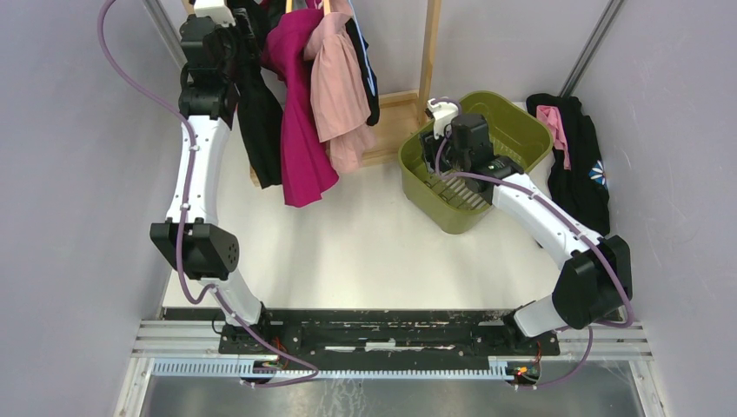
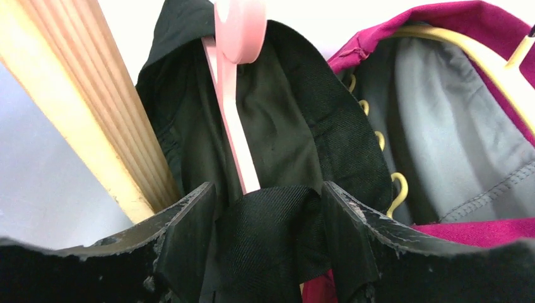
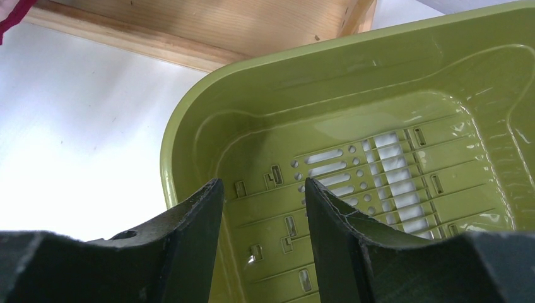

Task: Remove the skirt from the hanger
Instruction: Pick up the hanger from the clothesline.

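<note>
Both sets of jaws apart: left pincer straddles black skirt below pink hanger, wooden post at nine o'clock; right pincer over green basket.

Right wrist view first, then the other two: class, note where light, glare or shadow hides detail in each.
Right wrist view: white glare streaks the green basket floor, and the table beside it is washed out. Left wrist view: the black skirt swallows detail, the pink hanger reads clearly. Top external view: even light, soft shadows only.
</note>
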You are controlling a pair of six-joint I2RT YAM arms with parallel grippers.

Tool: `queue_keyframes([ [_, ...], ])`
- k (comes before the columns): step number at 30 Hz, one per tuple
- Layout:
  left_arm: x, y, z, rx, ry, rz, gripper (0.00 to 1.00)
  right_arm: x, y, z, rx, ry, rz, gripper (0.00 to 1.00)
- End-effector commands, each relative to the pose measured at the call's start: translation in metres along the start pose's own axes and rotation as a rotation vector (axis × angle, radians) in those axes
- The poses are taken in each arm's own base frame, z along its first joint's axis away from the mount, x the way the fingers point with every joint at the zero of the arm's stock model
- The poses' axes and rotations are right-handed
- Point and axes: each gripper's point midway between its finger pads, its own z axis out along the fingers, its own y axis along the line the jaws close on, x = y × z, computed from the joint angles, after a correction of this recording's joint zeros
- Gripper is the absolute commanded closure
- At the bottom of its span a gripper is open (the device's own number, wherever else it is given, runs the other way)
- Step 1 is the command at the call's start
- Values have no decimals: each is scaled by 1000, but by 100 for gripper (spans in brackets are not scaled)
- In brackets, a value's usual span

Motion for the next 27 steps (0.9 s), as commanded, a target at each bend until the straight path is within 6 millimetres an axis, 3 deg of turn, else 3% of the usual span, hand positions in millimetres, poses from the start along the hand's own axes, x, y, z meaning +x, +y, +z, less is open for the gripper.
queue_keyframes([
  [1,13,16,-1,-57,46,78,29,-15,-1,-1,10,-55,-5,43],
  [9,24,25,-1,-100,82,121,16,-13,-1,0,8,-53,-4,43],
  [19,64,50,-5,-220,198,177,19,-11,0,1,7,-56,-6,43],
  [25,62,43,-5,-191,211,150,21,-7,-1,0,12,-55,-6,43],
  [27,60,42,-6,-183,207,145,29,-6,-1,1,14,-54,-6,43],
])
